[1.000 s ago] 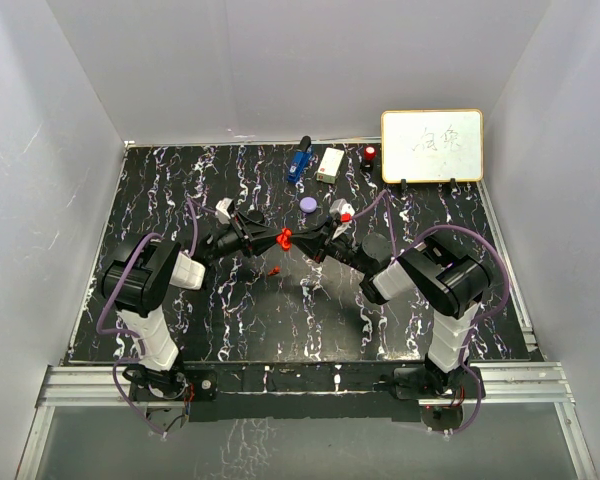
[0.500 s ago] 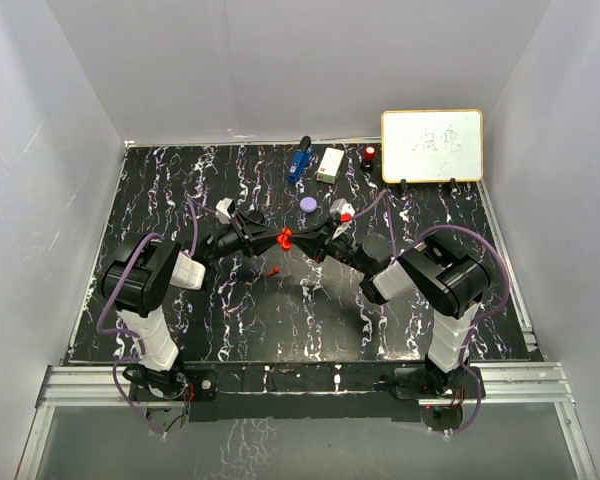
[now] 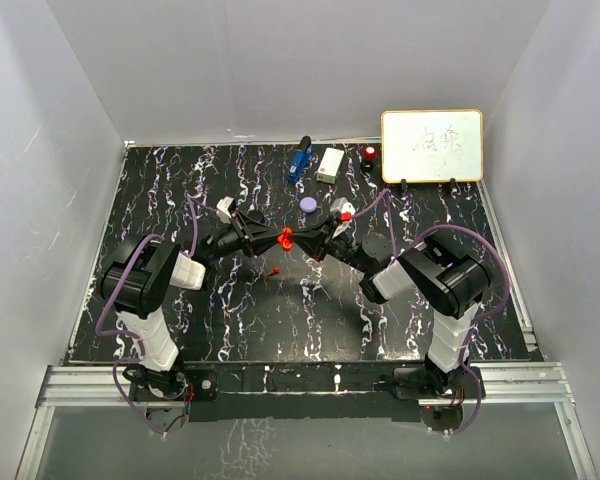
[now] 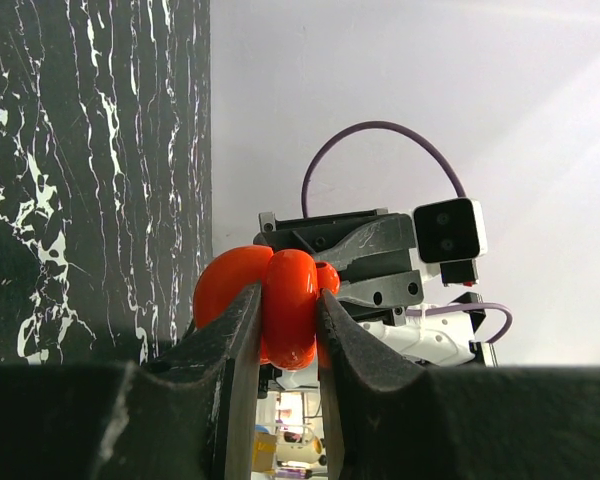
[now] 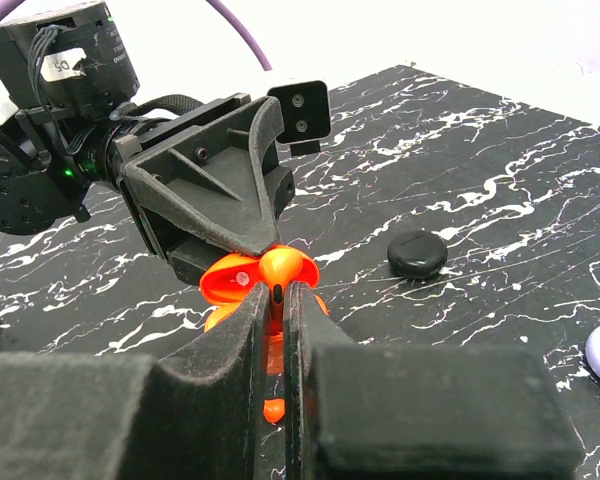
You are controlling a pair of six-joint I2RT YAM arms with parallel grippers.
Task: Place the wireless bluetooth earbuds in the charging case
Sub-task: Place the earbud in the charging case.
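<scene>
My left gripper (image 3: 272, 240) is shut on an open red charging case (image 3: 284, 237), held above the table's middle; in the left wrist view (image 4: 288, 305) the case (image 4: 280, 290) sits clamped between the fingers. My right gripper (image 3: 299, 240) faces it, shut on a red earbud (image 5: 286, 264) by its stem, with the bud's head at the case's open shell (image 5: 230, 282). The right gripper (image 5: 277, 300) nearly touches the left one. A second red earbud (image 3: 274, 270) lies loose on the table below and also shows in the right wrist view (image 5: 274, 409). No purple earbuds show.
A purple round case (image 3: 308, 204) lies just behind the grippers. A black puck (image 5: 417, 253) lies on the table. At the back stand a blue gadget (image 3: 299, 161), a white box (image 3: 330, 164), a small red-topped item (image 3: 369, 153) and a whiteboard (image 3: 432, 145).
</scene>
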